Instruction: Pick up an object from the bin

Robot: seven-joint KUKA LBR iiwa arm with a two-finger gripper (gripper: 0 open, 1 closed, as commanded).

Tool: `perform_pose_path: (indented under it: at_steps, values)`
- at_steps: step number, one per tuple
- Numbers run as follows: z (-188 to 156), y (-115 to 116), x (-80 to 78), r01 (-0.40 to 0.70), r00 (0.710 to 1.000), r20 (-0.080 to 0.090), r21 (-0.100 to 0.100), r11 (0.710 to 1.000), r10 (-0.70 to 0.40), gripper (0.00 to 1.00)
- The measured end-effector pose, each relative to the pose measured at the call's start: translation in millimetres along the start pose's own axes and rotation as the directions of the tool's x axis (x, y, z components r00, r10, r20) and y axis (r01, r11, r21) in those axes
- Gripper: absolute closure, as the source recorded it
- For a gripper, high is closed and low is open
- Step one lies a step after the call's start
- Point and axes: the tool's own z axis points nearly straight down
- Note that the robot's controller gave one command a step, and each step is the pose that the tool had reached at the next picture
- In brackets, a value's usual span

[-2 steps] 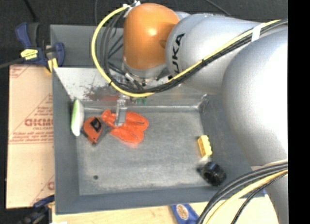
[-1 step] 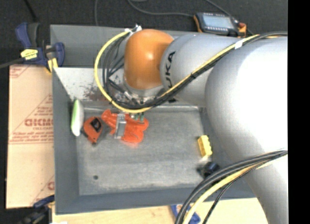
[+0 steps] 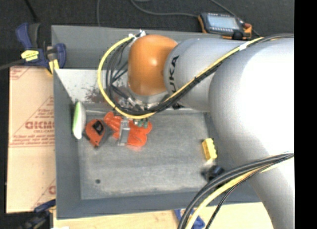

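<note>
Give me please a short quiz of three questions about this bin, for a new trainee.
1. True or false: the yellow block lies to the view's right of the orange things.
2. Which lies nearest the left wall of the bin in the view? A white-green stick; B yellow block; C black piece.
3. What colour is the wrist cover?
Key: 1 true; 2 A; 3 orange.

In the bin point(image 3: 148, 176), a lumpy toy point(image 3: 137, 135) lies under the arm's wrist point(image 3: 146, 65). Just left of the toy sits a boxy tool point(image 3: 95, 131), and left again a slim brush point(image 3: 77, 119) by the wall. Well right of the toy lies a brick point(image 3: 209, 149).
</note>
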Motion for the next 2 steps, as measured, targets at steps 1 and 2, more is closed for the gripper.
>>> perform_pose_path:
  at_steps: [1, 2]
  values:
    - [-26.6, 0.9, -1.6, -0.011, 1.000, 0.008, -0.003, 1.000, 0.011, 0.00]
    - [21.0, -7.6, -1.2, -0.165, 0.986, 0.008, -0.004, 0.986, 0.165, 0.00]
